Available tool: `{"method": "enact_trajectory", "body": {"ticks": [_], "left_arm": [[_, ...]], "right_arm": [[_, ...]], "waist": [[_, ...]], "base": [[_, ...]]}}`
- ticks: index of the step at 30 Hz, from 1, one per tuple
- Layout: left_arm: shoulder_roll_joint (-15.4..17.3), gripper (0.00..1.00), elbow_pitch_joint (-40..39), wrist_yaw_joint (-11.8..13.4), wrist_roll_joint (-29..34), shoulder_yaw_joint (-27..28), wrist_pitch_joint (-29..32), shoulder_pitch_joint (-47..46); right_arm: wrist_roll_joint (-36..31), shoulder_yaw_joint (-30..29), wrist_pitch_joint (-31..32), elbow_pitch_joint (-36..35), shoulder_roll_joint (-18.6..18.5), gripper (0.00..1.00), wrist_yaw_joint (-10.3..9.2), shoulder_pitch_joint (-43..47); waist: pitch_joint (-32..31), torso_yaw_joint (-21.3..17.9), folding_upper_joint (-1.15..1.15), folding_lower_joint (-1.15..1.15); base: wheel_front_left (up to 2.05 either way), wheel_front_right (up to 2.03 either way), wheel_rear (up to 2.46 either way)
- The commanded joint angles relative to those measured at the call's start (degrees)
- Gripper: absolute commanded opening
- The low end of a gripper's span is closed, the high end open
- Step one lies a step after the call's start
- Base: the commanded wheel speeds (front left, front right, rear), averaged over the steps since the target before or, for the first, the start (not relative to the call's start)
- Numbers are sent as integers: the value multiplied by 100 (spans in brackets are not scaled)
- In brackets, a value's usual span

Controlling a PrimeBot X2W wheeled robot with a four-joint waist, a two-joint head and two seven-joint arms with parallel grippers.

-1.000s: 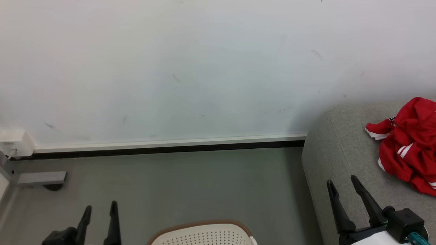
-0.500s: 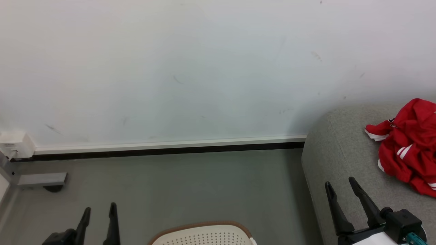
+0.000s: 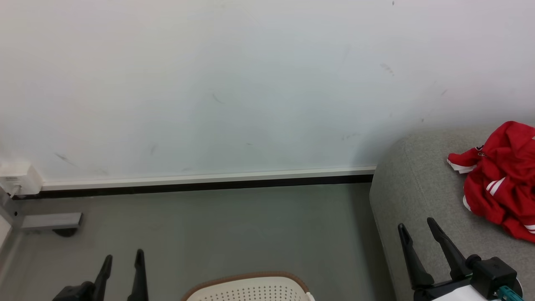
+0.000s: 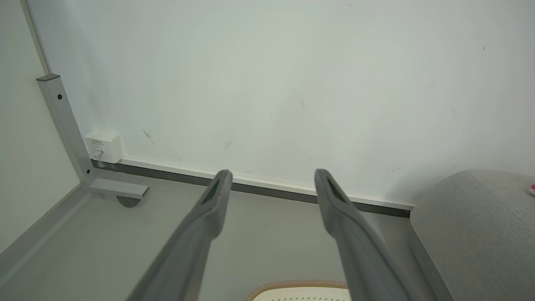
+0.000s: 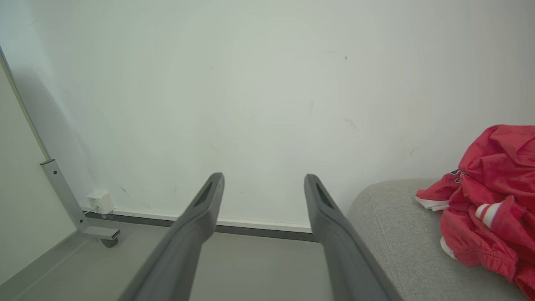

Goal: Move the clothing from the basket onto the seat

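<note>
A crumpled red garment with white stripes (image 3: 503,179) (image 5: 491,209) lies on the grey seat (image 3: 413,184) (image 5: 393,234) (image 4: 472,234) at the right. The cream basket (image 3: 250,288) (image 4: 301,292) with its brown rim peeks in at the bottom middle; its inside is out of view. My left gripper (image 3: 122,258) (image 4: 271,177) stands open over the floor, left of the basket, with nothing between its fingers. My right gripper (image 3: 416,228) (image 5: 263,182) is open and empty over the seat's near left corner, short of the red garment.
A white wall with a pale skirting board (image 3: 209,177) runs across the back above the grey floor (image 3: 217,225). A grey metal frame foot on a caster (image 3: 52,220) (image 4: 121,192) and a white wall box (image 3: 19,175) sit at the left.
The view has hardly changed. The right gripper has kept its place in it. Both grippers stay open; the garment has not moved.
</note>
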Motion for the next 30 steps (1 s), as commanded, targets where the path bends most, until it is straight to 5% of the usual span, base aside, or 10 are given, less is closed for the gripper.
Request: {"method": "enact_trajectory", "body": {"ticks": [1, 27, 28, 30], "left_arm": [[2, 100, 30, -29, 36, 28, -2, -32], [-118, 100, 99, -197, 176, 243, -2, -57], [-118, 0, 121, -184, 148, 223, 6, -14], [-154, 0, 219, -184, 130, 225, 19, 36]], "right_arm": [[14, -15, -18, 10, -27, 100, -13, -6], [16, -25, -18, -36, 21, 100, -13, 59], [8, -10, 2, -5, 36, 0, 0, 10], [27, 11, 15, 67, 55, 0, 0, 71]], "waist": [[-2, 0, 0, 0], [8, -12, 0, 0], [8, -13, 0, 0], [8, -14, 0, 0]], "base": [[0, 0, 0], [0, 0, 0], [0, 0, 0], [0, 0, 0]]}}
